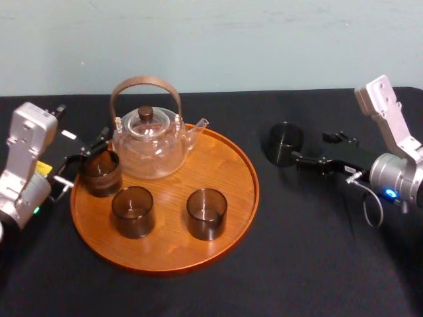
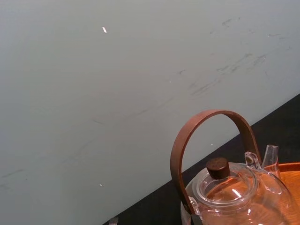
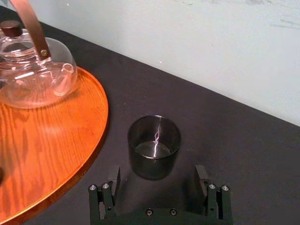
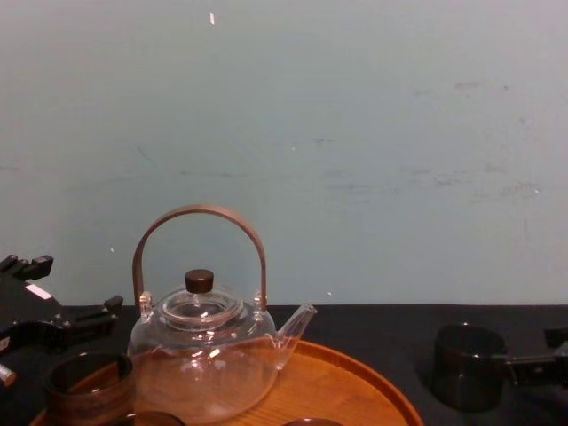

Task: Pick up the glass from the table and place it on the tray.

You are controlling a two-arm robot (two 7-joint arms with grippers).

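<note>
A dark smoked glass (image 1: 284,144) (image 3: 153,146) (image 4: 466,366) stands upright on the black table (image 1: 317,251), to the right of the round wooden tray (image 1: 228,228) (image 3: 51,154). My right gripper (image 1: 310,148) (image 3: 157,174) is open, level with the glass. Its two fingertips (image 3: 112,176) are just in front of the glass without touching it. Three similar glasses stand on the tray: left (image 1: 100,173), front middle (image 1: 132,211) and front right (image 1: 206,213). My left gripper (image 1: 87,158) (image 4: 62,324) is at the tray's left rim by the left glass, its fingers spread apart.
A clear glass teapot (image 1: 149,142) (image 2: 234,197) (image 4: 204,355) with a brown arched handle stands at the back of the tray. A pale wall (image 4: 355,133) rises behind the table. Bare tray floor (image 1: 225,172) lies right of the teapot.
</note>
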